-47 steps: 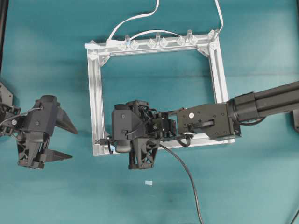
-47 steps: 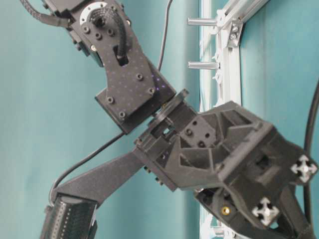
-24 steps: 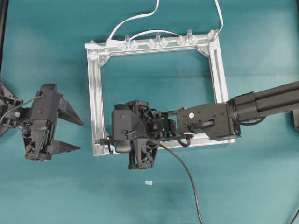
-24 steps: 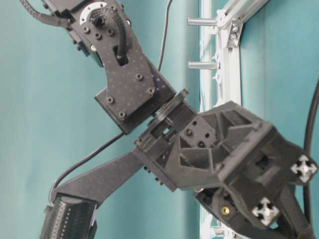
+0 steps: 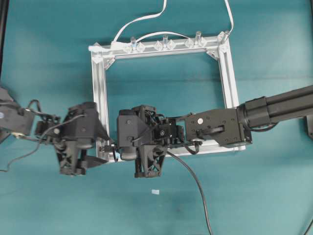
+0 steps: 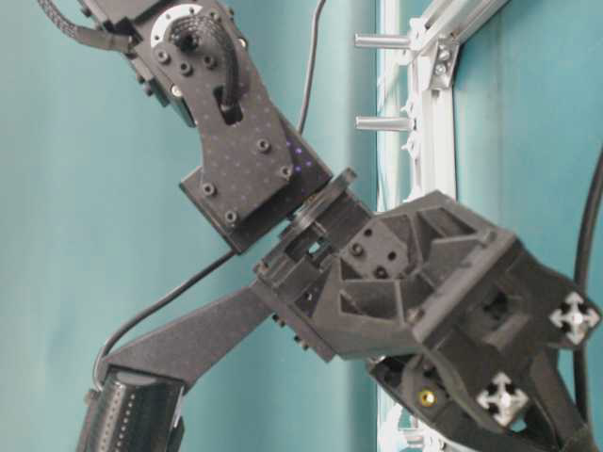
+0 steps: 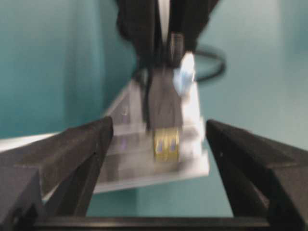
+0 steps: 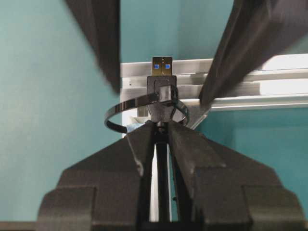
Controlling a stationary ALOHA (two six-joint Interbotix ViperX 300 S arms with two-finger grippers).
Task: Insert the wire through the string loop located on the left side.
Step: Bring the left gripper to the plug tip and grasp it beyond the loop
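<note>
Teal worktop (image 5: 274,44): right gripper (image 8: 161,126) clenched on wire (image 8: 161,91), plug through string loop (image 8: 126,110); left gripper (image 7: 161,139) released, plug between its fingers (image 7: 72,149).

At lower centre of the left wrist view, the wire (image 7: 165,126) plug juts over the frame (image 7: 126,166) into the open gap between the left gripper (image 7: 159,144) fingers. In the right wrist view, the string loop (image 8: 139,111) rings the plug just ahead of the right gripper (image 8: 161,127), with the opposing fingers close at both upper corners.
</note>
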